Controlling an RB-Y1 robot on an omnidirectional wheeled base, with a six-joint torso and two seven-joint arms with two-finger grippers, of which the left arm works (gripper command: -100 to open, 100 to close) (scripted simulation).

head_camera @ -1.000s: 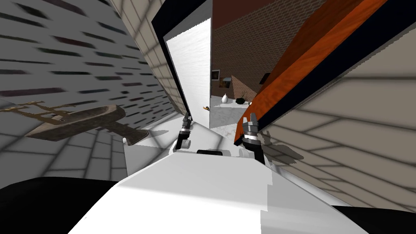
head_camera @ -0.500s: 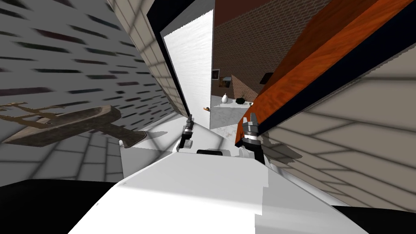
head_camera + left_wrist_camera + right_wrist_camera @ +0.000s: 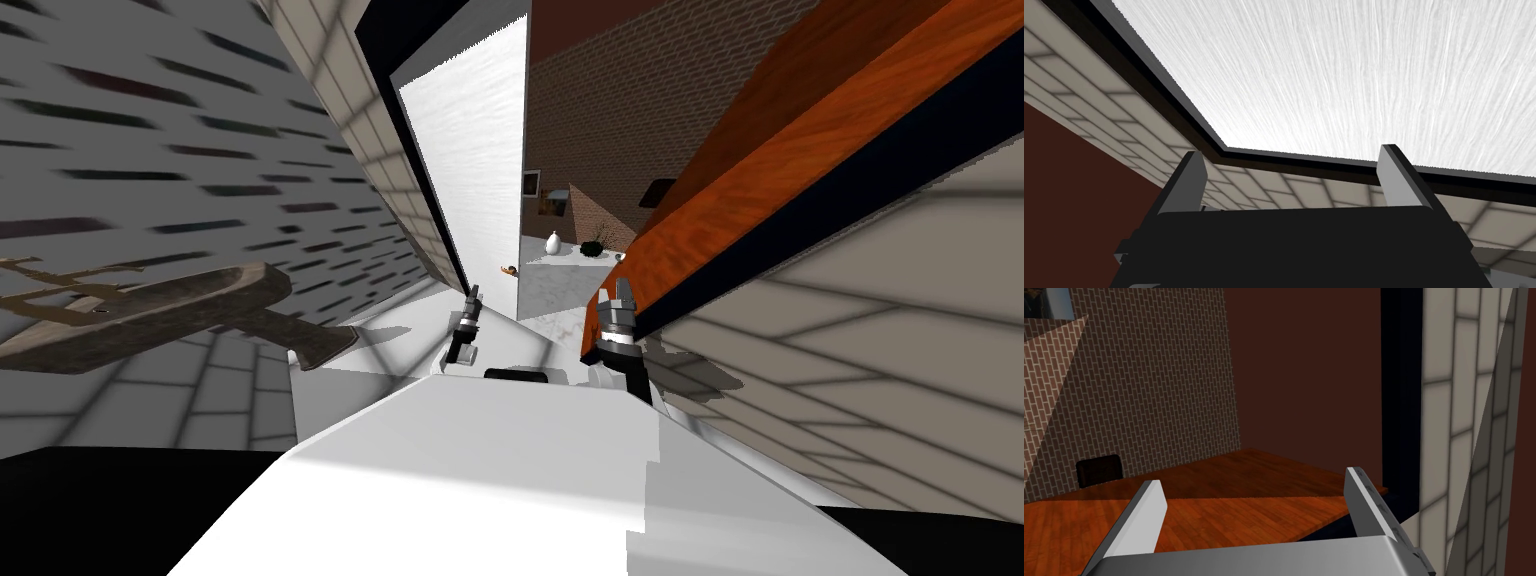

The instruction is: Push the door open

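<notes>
A white streaked door panel point(image 3: 480, 170) stands in a dark frame point(image 3: 420, 190) just ahead on my left, its free edge upright at the middle. My left gripper point(image 3: 472, 300) is close to its foot, open; in the left wrist view the left gripper point(image 3: 1291, 152) points at the white panel point(image 3: 1334, 75) and its black frame point(image 3: 1174, 107). An orange wood-grain panel point(image 3: 780, 140) with a dark edge slants along my right. My right gripper point(image 3: 615, 295) sits at its lower end, open. The orange panel point(image 3: 1224, 498) lies just beyond the right gripper point(image 3: 1254, 477).
A brown basin stands on a foot on the floor at my left against a grey tiled wall. Pale tiled walls point(image 3: 860, 330) close in on the right. Through the gap lie a brick-walled room, a white vase point(image 3: 553, 242) and a dark plant point(image 3: 592, 246).
I have moved slightly forward, so the basin has slid left in view. My left gripper has swung inward, to the right. The right gripper has held still.
</notes>
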